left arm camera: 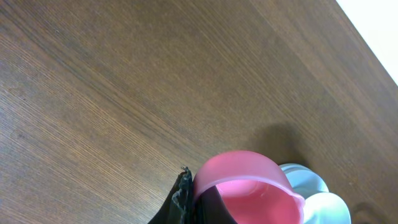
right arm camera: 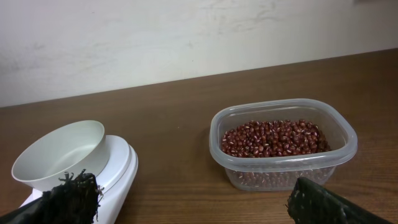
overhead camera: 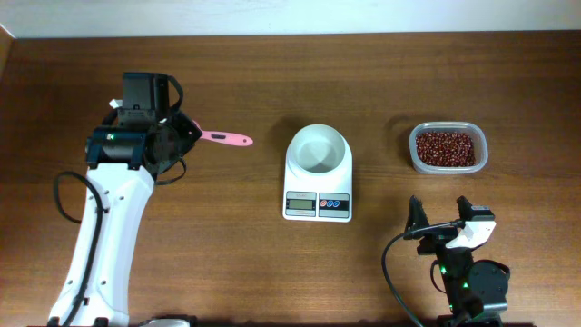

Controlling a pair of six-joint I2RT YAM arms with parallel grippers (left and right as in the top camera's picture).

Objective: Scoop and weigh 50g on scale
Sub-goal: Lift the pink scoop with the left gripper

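The table (overhead camera: pixel 272 272) is dark brown wood with a fine straight grain, seen closest in the left wrist view. Near its middle stands the scale (overhead camera: pixel 318 186), a smooth white plastic body with rounded corners, a grey display and small blue and red buttons on its front edge. On it sits a round white bowl (overhead camera: pixel 318 148). Only the right wrist view shows the bowl's side, a plain flared wall (right arm camera: pixel 62 152).

Well to the right of the scale is a clear plastic container (overhead camera: pixel 481 150), rectangular with rounded corners and a thick rim. It holds small glossy red beans (right arm camera: pixel 273 137). The side view shows them filling only its lower part.

The left fingers (left arm camera: pixel 179 198) are pressed together on a pink scoop (overhead camera: pixel 227 138). From overhead only its slim flat handle shows, pointing right toward the scale. The left wrist view shows its rounded pink cup (left arm camera: pixel 249 180), with pale blue and white rounded pieces (left arm camera: pixel 314 193) just beside it. Whether the cup touches the wood I cannot tell.

The right fingers (right arm camera: pixel 68 200), black and rough-surfaced, are spread wide with nothing between them. They sit well back from the front edge, below the container.
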